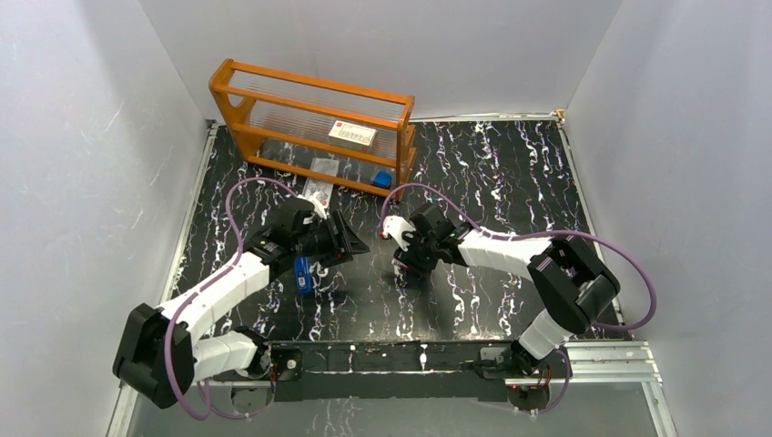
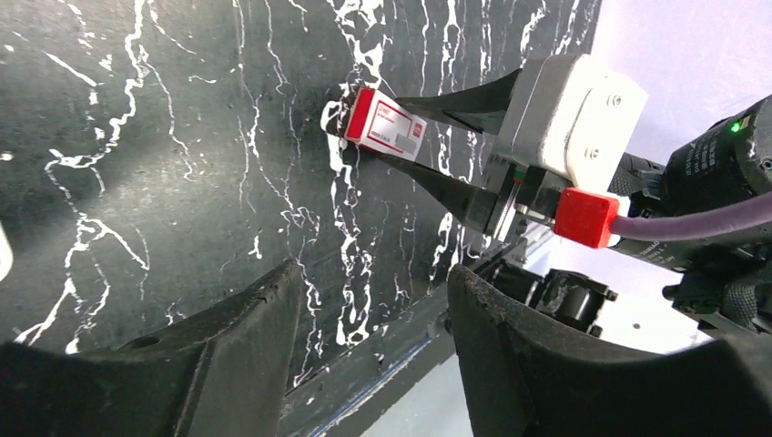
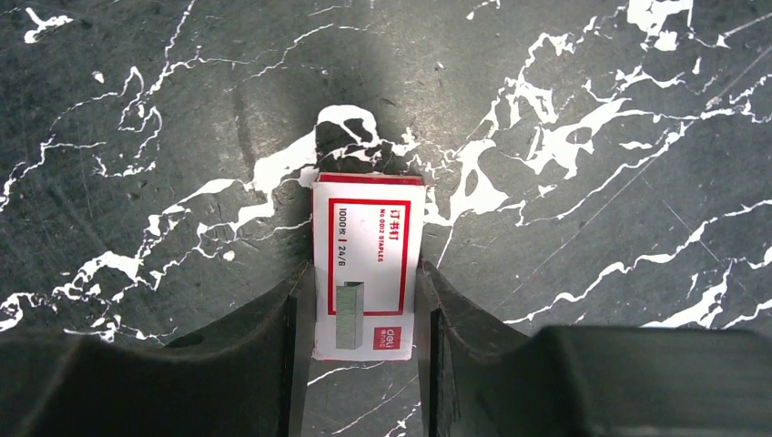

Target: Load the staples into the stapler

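Two robot arms. One red-and-white staple box. One orange rack. One white label card. Two small blue items.

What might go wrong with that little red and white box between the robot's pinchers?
The right gripper pinches the small red-and-white cardboard staple box only along the half nearest its wrist, so the box may swivel or slip if lifted. Squeezing harder could crush the thin cardboard. The open left gripper is close by, so the arms might bump.
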Controlling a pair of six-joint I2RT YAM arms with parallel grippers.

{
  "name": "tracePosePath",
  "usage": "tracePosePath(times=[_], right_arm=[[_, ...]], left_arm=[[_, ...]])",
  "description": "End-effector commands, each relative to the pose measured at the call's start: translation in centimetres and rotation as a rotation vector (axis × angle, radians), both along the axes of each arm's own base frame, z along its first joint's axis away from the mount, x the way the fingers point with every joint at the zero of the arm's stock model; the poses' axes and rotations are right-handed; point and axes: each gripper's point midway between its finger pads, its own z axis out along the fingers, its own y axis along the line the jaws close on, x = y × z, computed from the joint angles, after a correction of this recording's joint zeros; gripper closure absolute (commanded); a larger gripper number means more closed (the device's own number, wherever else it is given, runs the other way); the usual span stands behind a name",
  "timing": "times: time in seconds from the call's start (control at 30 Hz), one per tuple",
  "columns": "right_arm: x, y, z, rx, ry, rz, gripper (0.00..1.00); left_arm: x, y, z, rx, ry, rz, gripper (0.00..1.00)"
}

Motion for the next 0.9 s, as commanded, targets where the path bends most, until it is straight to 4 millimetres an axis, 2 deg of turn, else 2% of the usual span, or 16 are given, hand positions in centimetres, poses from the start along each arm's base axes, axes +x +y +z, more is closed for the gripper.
tracePosePath(times=[0.0, 0.17, 0.27, 0.37, 0.6, 0.87], right_arm=[[-0.6, 1.3, 1.5, 0.065, -0.002, 0.126, 0.64], [-2.7, 3.2, 3.9, 0.22, 0.016, 0.245, 0.62], [-4.0, 4.1, 4.9, 0.301, 0.041, 0.298, 0.62], [-5.0, 4.9, 6.1, 0.38, 0.046, 0.339, 0.61], [-5.5, 5.6, 6.9, 0.429, 0.039, 0.369, 0.62], [-5.3, 6.1, 8.2, 0.475, 0.004, 0.372, 0.61]], left_arm=[[-0.5, -1.3, 0.8, -0.128, 0.036, -0.044, 0.43], [-1.7, -2.5, -0.4, -0.269, 0.105, -0.065, 0.36], [-2.4, -3.5, 0.0, -0.395, 0.109, -0.1, 0.35], [-2.3, -3.8, 0.5, -0.422, 0.077, -0.121, 0.35], [-2.5, -4.2, 1.0, -0.444, 0.062, -0.163, 0.57], [-3.3, -5.0, 0.3, -0.437, 0.104, -0.237, 0.61]])
